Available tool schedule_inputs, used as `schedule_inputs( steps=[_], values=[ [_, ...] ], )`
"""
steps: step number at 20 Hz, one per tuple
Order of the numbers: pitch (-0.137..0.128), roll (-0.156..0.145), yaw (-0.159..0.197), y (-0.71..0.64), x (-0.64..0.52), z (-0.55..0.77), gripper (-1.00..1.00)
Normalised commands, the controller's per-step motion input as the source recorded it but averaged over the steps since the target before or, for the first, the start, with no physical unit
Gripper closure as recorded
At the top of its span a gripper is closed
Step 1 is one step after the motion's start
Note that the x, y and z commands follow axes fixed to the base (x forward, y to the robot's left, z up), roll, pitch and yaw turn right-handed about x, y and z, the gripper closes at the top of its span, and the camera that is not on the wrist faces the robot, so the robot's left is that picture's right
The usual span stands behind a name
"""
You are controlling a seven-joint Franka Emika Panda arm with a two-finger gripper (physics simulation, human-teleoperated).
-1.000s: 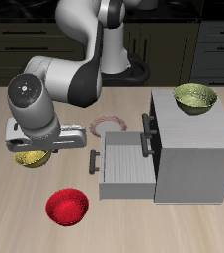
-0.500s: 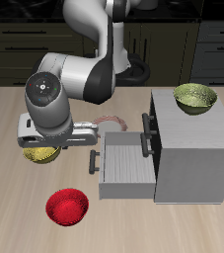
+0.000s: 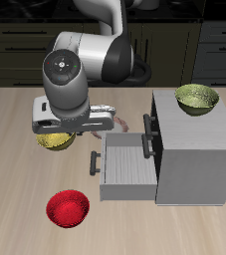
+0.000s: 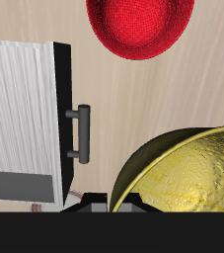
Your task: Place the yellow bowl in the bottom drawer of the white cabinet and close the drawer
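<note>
The yellow bowl [image 3: 54, 142] hangs from my gripper [image 3: 60, 132], which is shut on its rim and holds it above the table beside the white cabinet [image 3: 196, 151]. In the wrist view the yellow bowl [image 4: 187, 179] fills the area close to my gripper [image 4: 108, 203]. The bottom drawer [image 3: 125, 167] stands pulled out, with its dark handle [image 3: 93, 162] facing the bowl. The wrist view shows the bottom drawer's pale inside [image 4: 20, 111] and its handle [image 4: 80, 131] a short way from the bowl. The upper drawer is shut.
A red bowl [image 3: 68, 208] lies on the table near the front edge, before the open drawer; it also shows in the wrist view [image 4: 140, 25]. A duller olive-yellow bowl [image 3: 197, 98] sits on top of the cabinet. A plate rim [image 3: 120, 121] shows behind my arm.
My gripper has carried the yellow bowl sideways toward the open drawer and a little higher. The drawer and the other bowls have not moved.
</note>
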Motion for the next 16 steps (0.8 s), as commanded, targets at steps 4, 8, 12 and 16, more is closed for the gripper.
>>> schedule_inputs(
  steps=[4,8,12,16],
  values=[
    [-0.043,0.046,0.005,0.37,-0.08,0.44,1.0],
    [-0.035,0.025,0.05,0.29,0.01,0.22,1.0],
    [-0.011,0.069,0.035,0.43,0.1,0.13,1.0],
    [-0.003,0.038,0.032,0.33,0.13,-0.01,1.0]
  ],
)
